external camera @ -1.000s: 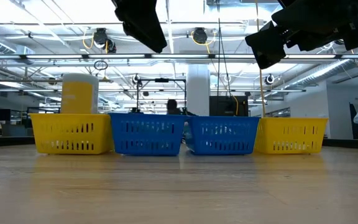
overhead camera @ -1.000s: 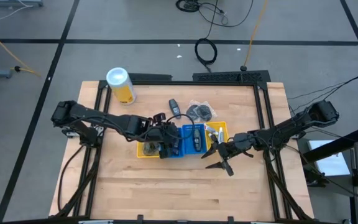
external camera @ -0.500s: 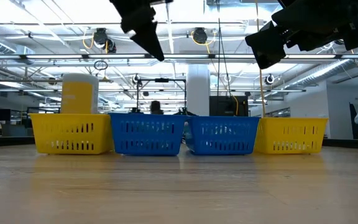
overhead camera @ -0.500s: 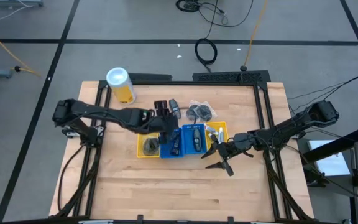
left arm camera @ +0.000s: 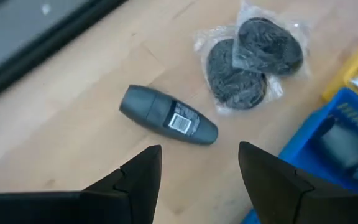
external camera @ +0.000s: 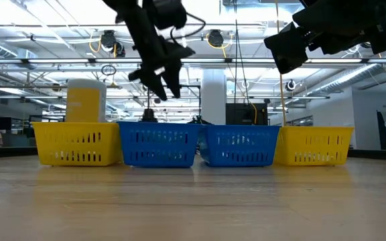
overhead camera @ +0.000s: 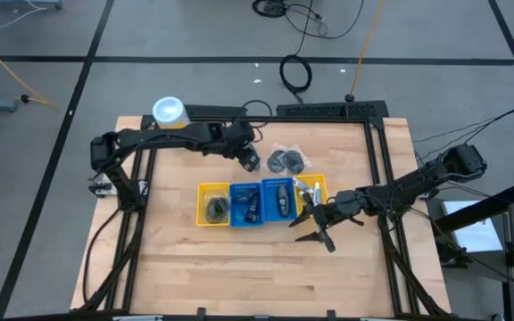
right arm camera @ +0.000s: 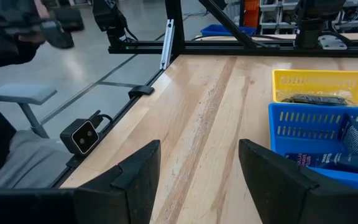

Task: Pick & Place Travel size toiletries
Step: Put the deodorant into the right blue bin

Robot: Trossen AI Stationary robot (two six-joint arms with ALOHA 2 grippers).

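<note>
The left gripper [overhead camera: 249, 159], fingers apart and empty, hovers over a dark oval piece [left arm camera: 168, 116] lying on bare wood just beside two clear packets [left arm camera: 253, 65], behind the bins [overhead camera: 261, 202]. The right gripper [overhead camera: 315, 224], fingers apart, waits over open table beside the rightmost yellow bin.

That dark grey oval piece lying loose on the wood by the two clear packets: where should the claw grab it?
Probably across the middle of the dark grey oval piece, from straight above. It lies flat on its side, long and rounded, so pinching its narrow width looks steadiest. The open left claw hovers above it, with free wood on both long sides and the clear packets lying apart.
</note>
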